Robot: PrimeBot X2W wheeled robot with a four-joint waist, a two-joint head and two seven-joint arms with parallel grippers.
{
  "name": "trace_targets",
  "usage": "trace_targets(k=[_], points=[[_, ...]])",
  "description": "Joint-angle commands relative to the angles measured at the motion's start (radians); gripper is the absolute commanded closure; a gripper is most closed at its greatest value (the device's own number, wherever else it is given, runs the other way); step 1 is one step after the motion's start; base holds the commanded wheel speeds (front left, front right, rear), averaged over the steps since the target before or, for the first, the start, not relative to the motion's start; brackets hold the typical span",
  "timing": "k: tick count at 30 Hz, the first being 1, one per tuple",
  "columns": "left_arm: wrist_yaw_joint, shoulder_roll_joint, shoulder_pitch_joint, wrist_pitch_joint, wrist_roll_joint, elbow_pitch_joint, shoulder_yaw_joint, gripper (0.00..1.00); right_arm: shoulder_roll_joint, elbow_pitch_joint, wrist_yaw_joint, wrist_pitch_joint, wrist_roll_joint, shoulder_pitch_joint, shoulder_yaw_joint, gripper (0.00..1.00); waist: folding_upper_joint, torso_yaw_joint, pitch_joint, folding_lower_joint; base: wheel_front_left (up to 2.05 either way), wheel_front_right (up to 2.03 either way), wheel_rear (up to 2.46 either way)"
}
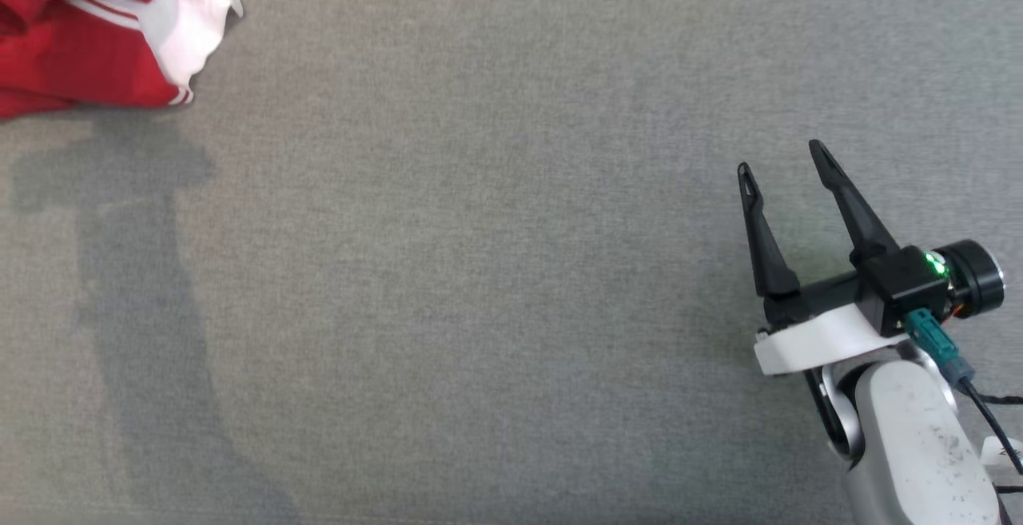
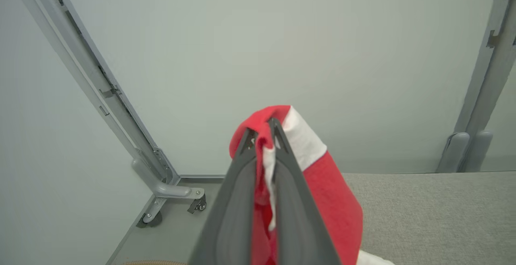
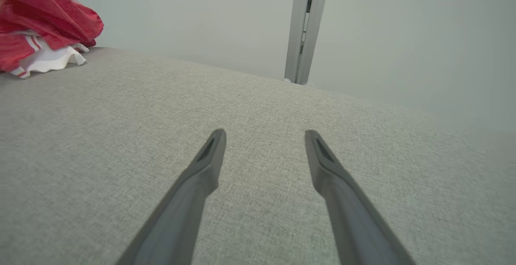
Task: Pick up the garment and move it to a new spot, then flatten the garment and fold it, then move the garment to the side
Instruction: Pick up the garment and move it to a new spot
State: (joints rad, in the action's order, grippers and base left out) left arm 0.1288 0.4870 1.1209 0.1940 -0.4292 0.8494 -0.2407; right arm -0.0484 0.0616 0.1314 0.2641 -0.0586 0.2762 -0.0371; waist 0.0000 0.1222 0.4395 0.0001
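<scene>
Red garment (image 1: 80,45): bunched on table (image 1: 511,269).
Left hand (image 2: 263,132): pinching a thin fold.
Right hand (image 1: 779,156): spread, empty.
Risk: thin pinch may slip on lifting.

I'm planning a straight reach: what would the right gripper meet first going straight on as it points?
Likely only the grey table itself, if the right gripper tilts down; nothing lies in that line. The garment sits well off to the left. Depth is unclear.
</scene>
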Motion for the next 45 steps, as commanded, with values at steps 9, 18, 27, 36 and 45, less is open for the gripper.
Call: trace_targets(k=[9, 18, 27, 36, 45], points=[[0.003, 0.026, 0.063, -0.103, 0.007, -0.188, -0.190, 1.00, -0.004, 0.030, -0.001, 0.001, 0.072, -0.079, 0.009, 0.00, 0.0000, -0.130, -0.205, -0.0001, 0.00, 0.00, 0.00], [0.003, -0.011, 0.095, -0.172, -0.078, -0.414, -0.423, 1.00, -0.003, 0.034, -0.001, 0.001, 0.107, -0.123, 0.039, 0.00, 0.0000, -0.228, -0.267, -0.0001, 0.00, 0.00, 0.00], [0.003, -0.066, 0.021, -0.177, -0.209, -0.570, -0.605, 1.00, -0.003, 0.033, -0.001, 0.001, 0.116, -0.141, 0.073, 0.00, 0.0000, -0.273, -0.264, -0.0001, 0.00, 0.00, 0.00], [0.003, -0.028, -0.165, -0.119, -0.276, -0.452, -0.750, 1.00, -0.003, 0.031, -0.001, 0.001, 0.124, -0.130, 0.089, 0.00, 0.0000, -0.276, -0.231, -0.0001, 0.00, 0.00, 0.00], [-0.030, -0.057, -0.321, 0.000, -0.326, -0.182, -0.744, 1.00, -0.003, 0.042, -0.001, 0.001, 0.113, -0.107, 0.091, 0.00, 0.0000, -0.257, -0.206, -0.0001, 0.00, 0.00, 0.00]])
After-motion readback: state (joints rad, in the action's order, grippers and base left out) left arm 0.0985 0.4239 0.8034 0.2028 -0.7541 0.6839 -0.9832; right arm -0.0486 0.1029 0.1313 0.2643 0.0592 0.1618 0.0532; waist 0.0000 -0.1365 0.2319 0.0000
